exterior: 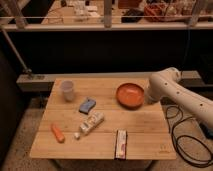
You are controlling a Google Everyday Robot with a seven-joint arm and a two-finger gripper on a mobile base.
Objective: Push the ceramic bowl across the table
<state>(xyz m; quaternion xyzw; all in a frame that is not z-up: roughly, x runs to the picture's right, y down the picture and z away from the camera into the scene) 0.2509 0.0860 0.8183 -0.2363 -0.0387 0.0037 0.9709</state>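
Camera view has the ceramic bowl (131, 95) sitting on the far right part of the bench (145, 135), near the back edge. The white arm comes in from the right, and its pincer (148, 101) is right at the bowl's right rim. Honestly can't tell if it's open or closed. Off to the left there's a whitish cup (67, 90), a blue object (87, 105), a white bottle (91, 122) and an orange piece (58, 133).
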